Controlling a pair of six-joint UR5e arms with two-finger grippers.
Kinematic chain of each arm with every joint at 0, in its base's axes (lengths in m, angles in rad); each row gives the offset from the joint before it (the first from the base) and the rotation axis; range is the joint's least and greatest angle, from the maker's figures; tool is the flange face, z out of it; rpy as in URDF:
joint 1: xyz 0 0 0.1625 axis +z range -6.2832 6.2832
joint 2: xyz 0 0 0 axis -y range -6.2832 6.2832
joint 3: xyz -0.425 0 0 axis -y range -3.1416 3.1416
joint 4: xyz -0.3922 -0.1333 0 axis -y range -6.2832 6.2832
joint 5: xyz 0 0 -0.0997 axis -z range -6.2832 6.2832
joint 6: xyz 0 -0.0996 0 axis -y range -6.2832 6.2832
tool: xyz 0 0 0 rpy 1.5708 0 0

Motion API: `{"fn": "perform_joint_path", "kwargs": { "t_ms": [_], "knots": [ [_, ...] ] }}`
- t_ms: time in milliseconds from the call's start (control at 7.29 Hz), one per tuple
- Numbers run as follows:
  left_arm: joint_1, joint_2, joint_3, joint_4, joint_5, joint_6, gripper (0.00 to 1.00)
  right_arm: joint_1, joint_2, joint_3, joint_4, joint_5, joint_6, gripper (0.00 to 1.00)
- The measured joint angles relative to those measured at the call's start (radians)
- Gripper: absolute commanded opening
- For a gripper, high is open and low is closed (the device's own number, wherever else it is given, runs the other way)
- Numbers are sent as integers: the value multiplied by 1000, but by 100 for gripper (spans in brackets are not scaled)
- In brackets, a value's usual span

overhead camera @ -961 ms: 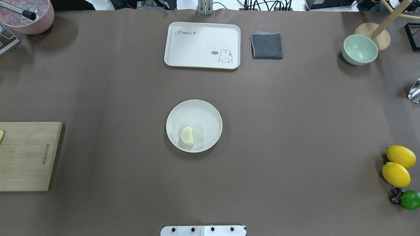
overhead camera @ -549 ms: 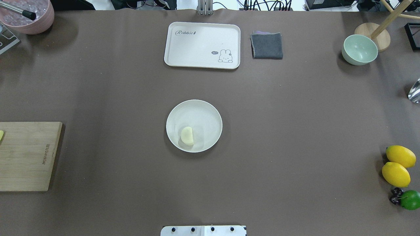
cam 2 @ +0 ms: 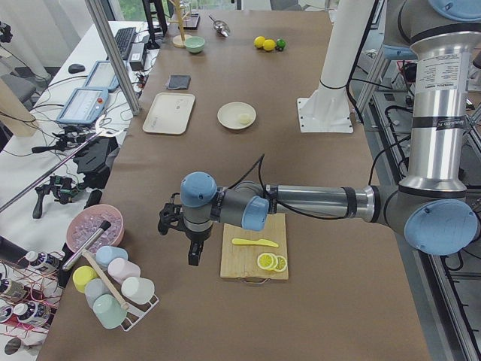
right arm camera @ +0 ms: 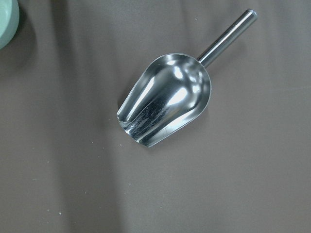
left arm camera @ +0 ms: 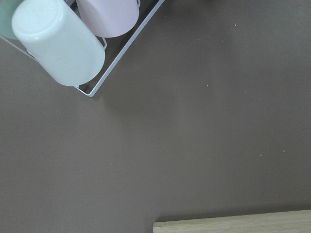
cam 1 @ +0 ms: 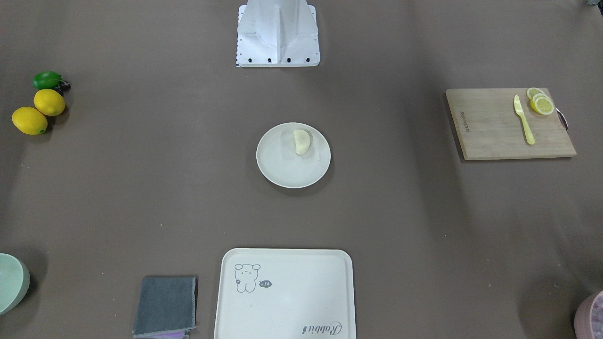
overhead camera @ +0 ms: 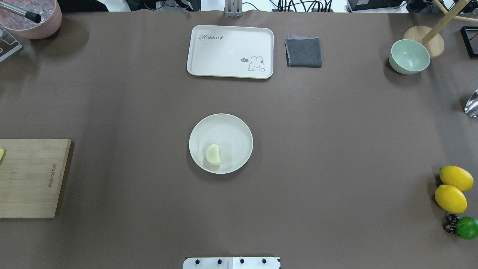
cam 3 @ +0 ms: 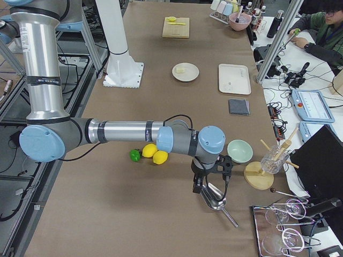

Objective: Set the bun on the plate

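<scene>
The bun is sitting on the plate, close to its rim (the robot's side). The left gripper and right gripper are hanging far away, and I cannot tell if they are open. An arm bumping the plate could be knocking the bun off.

The plate is seen at the ctr of the brown table, w/ the bun laid inside it at approx. 1 o'clock, close to the rim. The white robot base is found at 12 o'clock of the plate, well apart. A cutting board is placed at approx. 3 o'clock. A yellow knife and lemon slices are laid on it, the slices just beside the knife at 1 o'clock. Two lemons and a lime are grouped betw. 9 and 10 o'clock. A tray w/ a rabbit drawing is set at 6 o'clock, w/ a grey cloth near it at the tray's 9 o'clock. A green bowl is cut off by the frame at 8 o'clock, and a pink bowl at 4 o'clock.
</scene>
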Motion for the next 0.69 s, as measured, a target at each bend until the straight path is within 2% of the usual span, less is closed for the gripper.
{"fn": "perform_joint_path", "kwargs": {
  "t_ms": [686],
  "knots": [
    [0,-3,3,-1,-2,-1,98,0,2,11,0,1,1,100]
  ]
}}
